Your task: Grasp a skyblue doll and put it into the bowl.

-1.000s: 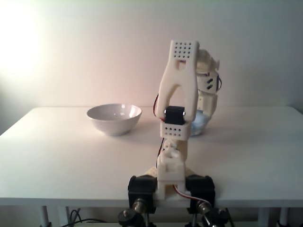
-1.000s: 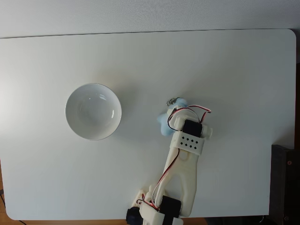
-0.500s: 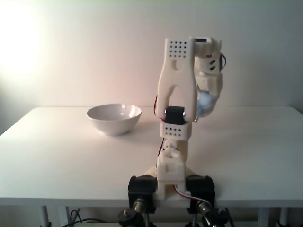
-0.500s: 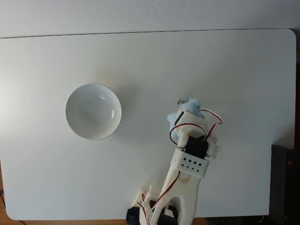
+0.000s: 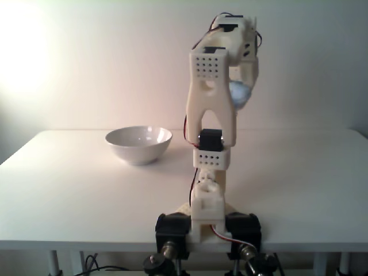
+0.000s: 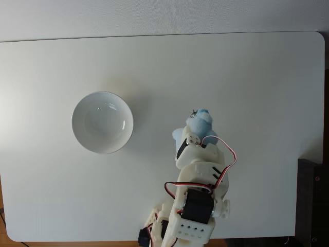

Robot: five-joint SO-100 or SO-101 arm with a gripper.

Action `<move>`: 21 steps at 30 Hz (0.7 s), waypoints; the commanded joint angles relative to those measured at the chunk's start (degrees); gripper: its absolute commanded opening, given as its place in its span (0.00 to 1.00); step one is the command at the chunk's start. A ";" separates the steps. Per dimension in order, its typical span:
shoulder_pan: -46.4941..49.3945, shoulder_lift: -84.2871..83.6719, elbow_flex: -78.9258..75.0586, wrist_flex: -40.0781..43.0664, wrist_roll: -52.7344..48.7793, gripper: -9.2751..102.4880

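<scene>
Clenched on the soft doll high above the surface, the fingers could drop it short of the bowl if their hold slips.

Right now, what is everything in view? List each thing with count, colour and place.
bowl: one, glossy white, on the table left of the arm in both fixed views, nothing inside.
skyblue doll: one, pale blue, held in the air high above the table, right of the bowl.
table: one, white, rounded corners.
dark object: one, black, off the table's lower right edge.
arm: one, white, black servos, raised.
end effector: one, shut on the doll.
</scene>
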 commanded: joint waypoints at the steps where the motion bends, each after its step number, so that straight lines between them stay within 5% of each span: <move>1: -2.72 4.83 -1.32 0.26 -0.53 0.12; 21: -21.53 -3.78 -20.92 0.26 -1.14 0.12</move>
